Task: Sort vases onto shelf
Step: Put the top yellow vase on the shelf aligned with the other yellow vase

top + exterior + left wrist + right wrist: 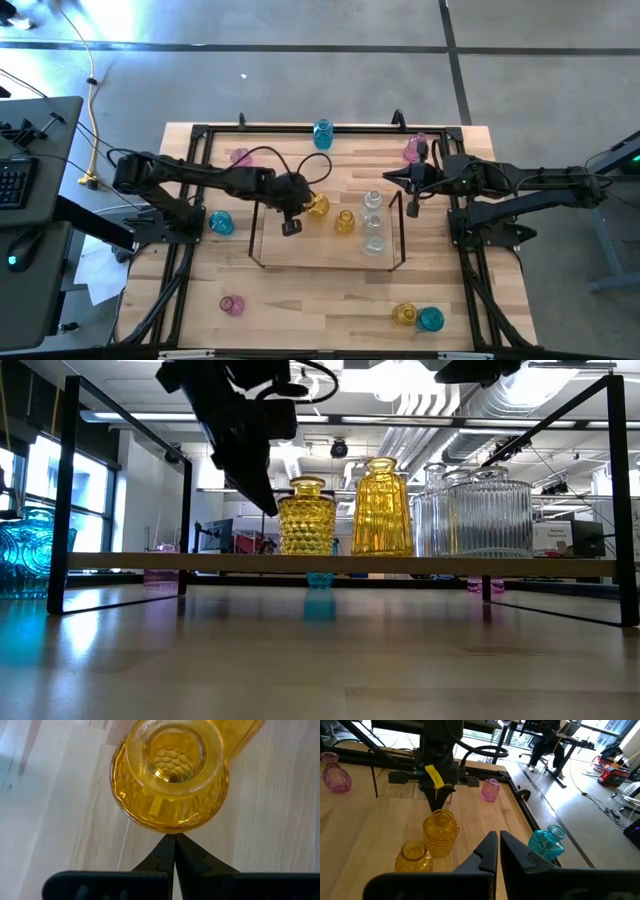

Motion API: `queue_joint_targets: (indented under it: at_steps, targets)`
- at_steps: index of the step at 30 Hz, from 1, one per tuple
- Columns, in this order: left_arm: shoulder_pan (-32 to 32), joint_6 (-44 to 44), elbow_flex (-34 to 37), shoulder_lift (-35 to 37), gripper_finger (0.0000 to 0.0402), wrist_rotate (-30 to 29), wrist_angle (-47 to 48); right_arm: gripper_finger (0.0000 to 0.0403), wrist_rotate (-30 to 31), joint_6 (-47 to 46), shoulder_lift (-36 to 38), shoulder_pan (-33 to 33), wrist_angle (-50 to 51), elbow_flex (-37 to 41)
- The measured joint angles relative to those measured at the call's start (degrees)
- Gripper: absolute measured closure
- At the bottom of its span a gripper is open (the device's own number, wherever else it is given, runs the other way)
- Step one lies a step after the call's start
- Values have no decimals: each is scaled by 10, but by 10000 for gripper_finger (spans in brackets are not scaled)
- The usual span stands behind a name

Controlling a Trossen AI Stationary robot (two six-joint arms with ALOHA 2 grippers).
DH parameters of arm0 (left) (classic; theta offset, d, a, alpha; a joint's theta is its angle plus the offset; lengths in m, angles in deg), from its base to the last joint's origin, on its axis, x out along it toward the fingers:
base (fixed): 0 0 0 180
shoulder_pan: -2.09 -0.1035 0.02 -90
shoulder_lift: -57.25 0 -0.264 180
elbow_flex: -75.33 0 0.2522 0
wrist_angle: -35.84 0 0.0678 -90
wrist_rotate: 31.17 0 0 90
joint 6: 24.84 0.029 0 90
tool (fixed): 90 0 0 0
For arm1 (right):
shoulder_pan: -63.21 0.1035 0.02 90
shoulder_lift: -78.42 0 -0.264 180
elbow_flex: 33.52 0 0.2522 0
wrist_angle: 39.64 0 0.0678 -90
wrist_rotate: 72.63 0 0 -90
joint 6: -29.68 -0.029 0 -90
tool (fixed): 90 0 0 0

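left pincer (174, 851) closed, empty, beside yellow vase (170, 775)

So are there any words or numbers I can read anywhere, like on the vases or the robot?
No readable text anywhere.
Yellow tag on the left arm: bare or too blurred to read.
White sign in the room behind: too small to read.
Vases and shelf: no labels.
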Motion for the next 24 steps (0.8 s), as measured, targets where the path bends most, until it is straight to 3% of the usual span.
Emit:
queue_joint_targets:
  at_steps: [24]
  targets:
    - [-23,36,-1,-23,401,21,-107,401,0,-7,0,0,1,0]
